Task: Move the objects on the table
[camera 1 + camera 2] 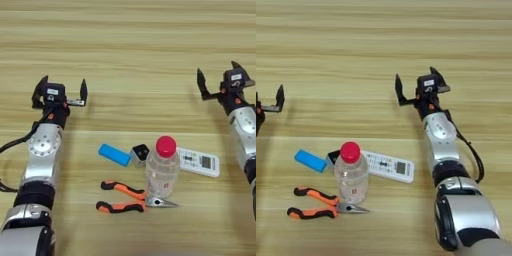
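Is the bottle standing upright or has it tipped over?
Upright. The bottle stands on its base on the table, its red cap facing up, between the pliers and the remote control.

Bare worktop (pixel 130 60) is lying open between the arms. The bottle (pixel 162 167) is crowding the cube (pixel 140 152), seemingly touching; pliers (pixel 125 197) are lying just in front.

One bottle (pixel 162 170), pliers (pixel 127 197), remote (pixel 198 161), cube (pixel 140 153), block (pixel 114 154).
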Controlling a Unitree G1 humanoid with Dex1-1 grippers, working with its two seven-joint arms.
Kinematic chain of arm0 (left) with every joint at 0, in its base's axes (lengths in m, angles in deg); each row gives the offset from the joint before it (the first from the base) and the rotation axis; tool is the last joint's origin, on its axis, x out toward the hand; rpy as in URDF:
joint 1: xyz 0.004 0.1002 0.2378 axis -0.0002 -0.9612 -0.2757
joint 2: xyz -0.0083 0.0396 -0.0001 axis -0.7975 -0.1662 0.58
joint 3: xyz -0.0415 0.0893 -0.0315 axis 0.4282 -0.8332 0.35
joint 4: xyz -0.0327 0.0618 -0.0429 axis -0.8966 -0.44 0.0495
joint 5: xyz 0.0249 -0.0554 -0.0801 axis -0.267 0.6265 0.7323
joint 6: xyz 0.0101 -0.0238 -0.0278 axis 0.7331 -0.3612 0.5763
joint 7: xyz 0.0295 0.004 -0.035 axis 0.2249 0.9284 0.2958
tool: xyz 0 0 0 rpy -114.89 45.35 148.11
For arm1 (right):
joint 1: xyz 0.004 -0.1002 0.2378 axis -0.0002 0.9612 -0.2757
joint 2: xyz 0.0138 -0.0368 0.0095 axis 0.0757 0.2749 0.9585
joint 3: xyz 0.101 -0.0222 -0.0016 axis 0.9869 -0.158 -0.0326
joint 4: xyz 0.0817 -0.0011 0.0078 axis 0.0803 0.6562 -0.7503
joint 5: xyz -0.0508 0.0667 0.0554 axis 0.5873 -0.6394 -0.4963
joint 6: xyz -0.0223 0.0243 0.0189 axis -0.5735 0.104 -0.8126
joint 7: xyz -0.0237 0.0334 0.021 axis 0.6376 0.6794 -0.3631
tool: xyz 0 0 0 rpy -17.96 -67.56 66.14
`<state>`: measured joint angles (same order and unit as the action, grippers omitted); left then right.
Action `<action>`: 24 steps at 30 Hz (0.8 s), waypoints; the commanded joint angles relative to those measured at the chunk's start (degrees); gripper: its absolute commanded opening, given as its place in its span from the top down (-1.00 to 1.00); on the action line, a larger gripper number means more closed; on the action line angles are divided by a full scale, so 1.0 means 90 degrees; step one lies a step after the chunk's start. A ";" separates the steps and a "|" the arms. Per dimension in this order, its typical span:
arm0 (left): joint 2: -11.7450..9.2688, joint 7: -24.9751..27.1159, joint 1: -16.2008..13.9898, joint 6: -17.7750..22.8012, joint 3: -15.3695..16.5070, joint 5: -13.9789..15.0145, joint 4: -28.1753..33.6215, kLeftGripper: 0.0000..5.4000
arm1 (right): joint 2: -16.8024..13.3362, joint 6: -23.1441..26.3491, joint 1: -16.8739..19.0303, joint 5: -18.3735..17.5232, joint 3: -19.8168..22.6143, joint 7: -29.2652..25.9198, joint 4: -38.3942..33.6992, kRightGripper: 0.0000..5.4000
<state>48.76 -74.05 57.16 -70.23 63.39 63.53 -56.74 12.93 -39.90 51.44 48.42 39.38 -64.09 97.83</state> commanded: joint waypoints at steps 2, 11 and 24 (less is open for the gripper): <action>0.0067 -0.0171 0.0149 -0.0022 -0.0064 -0.0100 -0.0166 -0.99 | -0.0181 -0.0041 0.0142 -0.0188 0.0191 -0.0052 -0.0255 -1.00; 0.0237 0.0112 -0.0206 -0.0042 -0.0277 0.0017 0.0635 -0.99 | -0.0321 0.0322 0.0907 -0.0589 0.0324 -0.0355 -0.1824 -1.00; 0.0297 0.0537 -0.2402 0.1922 -0.0768 0.0481 0.5096 -0.99 | -0.0625 0.2963 0.4171 -0.1544 -0.0392 -0.1185 -0.7794 -1.00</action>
<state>51.24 -69.86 40.32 -57.72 58.07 66.91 -19.41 10.05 -18.53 83.10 37.53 37.85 -71.83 38.23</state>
